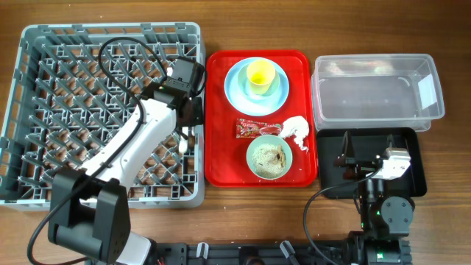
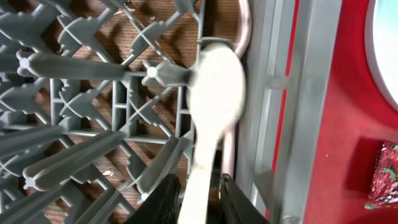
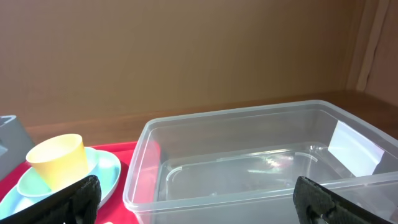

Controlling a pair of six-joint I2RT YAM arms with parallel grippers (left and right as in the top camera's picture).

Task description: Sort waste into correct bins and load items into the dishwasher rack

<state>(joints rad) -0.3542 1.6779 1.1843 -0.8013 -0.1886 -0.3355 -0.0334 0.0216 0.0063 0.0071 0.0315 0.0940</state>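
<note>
We advised releasing the white spoon [image 2: 214,87] low between dishwasher rack [image 2: 74,65] pegs; left gripper's [image 2: 199,200] hold was unclear, right gripper [image 3: 202,199] wide.

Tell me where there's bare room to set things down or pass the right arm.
Free: the rack's left half, pegs only; the clear tub, empty; the red tray's lower-left corner beside the bowl. Crowded: mid-tray, where wrapper, tissue and bowl sit close, below the plate.

The rack [image 1: 110,31] lies left, the serving tray [image 1: 221,154] just right of it; right again, the tub [image 1: 372,92] sits behind the shallow tray [image 1: 417,165].
</note>
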